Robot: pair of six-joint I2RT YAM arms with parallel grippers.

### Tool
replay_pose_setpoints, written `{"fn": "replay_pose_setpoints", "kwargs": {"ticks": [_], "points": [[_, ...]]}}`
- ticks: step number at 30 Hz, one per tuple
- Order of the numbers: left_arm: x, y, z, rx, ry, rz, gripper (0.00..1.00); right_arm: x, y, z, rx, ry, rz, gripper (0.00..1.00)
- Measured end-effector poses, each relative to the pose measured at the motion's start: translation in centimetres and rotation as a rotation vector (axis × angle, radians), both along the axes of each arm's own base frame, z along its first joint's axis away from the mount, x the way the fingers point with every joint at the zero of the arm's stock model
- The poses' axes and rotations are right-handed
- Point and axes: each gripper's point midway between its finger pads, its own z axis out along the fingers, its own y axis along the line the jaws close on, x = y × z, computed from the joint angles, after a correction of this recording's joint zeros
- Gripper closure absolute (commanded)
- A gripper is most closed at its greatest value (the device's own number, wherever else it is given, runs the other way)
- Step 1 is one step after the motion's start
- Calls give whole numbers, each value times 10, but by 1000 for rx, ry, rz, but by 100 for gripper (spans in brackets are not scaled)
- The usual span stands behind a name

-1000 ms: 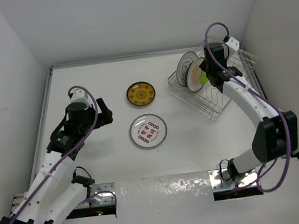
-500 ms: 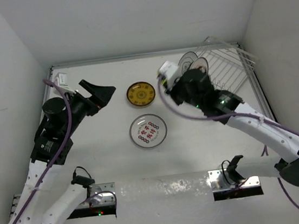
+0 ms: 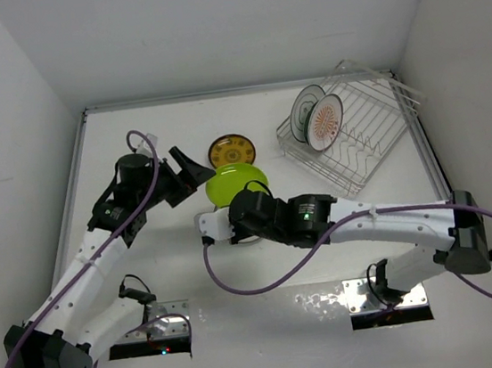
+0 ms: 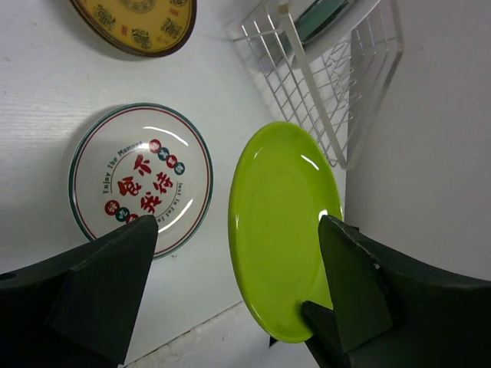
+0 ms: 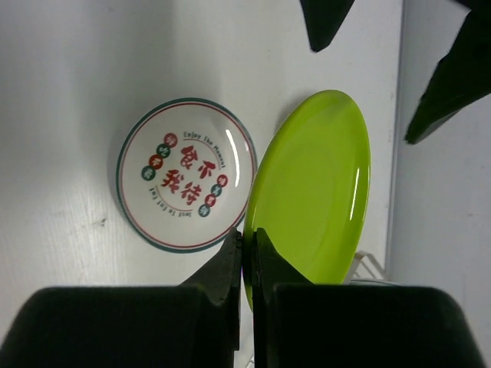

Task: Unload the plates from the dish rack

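My right gripper (image 3: 236,201) is shut on the rim of a lime green plate (image 3: 237,181) and holds it on edge above the table; the pinch shows in the right wrist view (image 5: 247,244). My left gripper (image 3: 193,180) is open, its fingers on either side of the green plate (image 4: 284,230); I cannot tell whether they touch it. A white plate with red characters (image 5: 186,174) lies flat under the right gripper. A brown-yellow plate (image 3: 230,151) lies flat behind it. The dish rack (image 3: 373,123) stands at the back right with two patterned plates (image 3: 323,123) upright in it.
White walls close in the table on the left, back and right. The right arm stretches across the table's middle from its base at the near right. The rack's clear frame (image 4: 337,107) shows in the left wrist view, near the right wall.
My right gripper came away from the dish rack and swung left to the table's middle with the green plate. My left gripper moved right, to the plate's left side.
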Motion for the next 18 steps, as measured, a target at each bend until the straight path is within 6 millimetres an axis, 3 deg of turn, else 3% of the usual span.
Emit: {"fn": "replay_pose_setpoints", "kwargs": {"ticks": [3,4,6,7,9,10,11,12,13,14,18], "points": [[-1,1,-4,13,4,-7,41,3,10,0,-16,-60,0,100],[-1,0,-4,13,-2,-12,58,4,13,1,-15,-78,0,100],[-1,-2,-4,5,-12,-22,74,6,20,4,1,-106,-1,100],[-1,-3,-6,3,-13,-28,90,7,23,7,14,-119,0,100],[-1,-5,-11,-5,-5,-35,100,9,29,13,42,-136,-1,100],[0,-7,-10,-18,-5,-37,100,8,30,13,47,-140,-1,100],[2,-8,-8,-28,-10,-35,100,9,30,10,50,-146,-7,93],[4,-9,-6,-33,-22,-36,100,11,29,7,50,-154,-18,75],[6,-8,-6,-30,-25,-33,100,12,29,5,58,-162,-29,43],[7,-7,-8,-21,-25,-28,100,14,28,4,70,-177,-46,2],[19,6,-18,36,-25,54,100,27,13,8,121,-249,-156,1]]}}
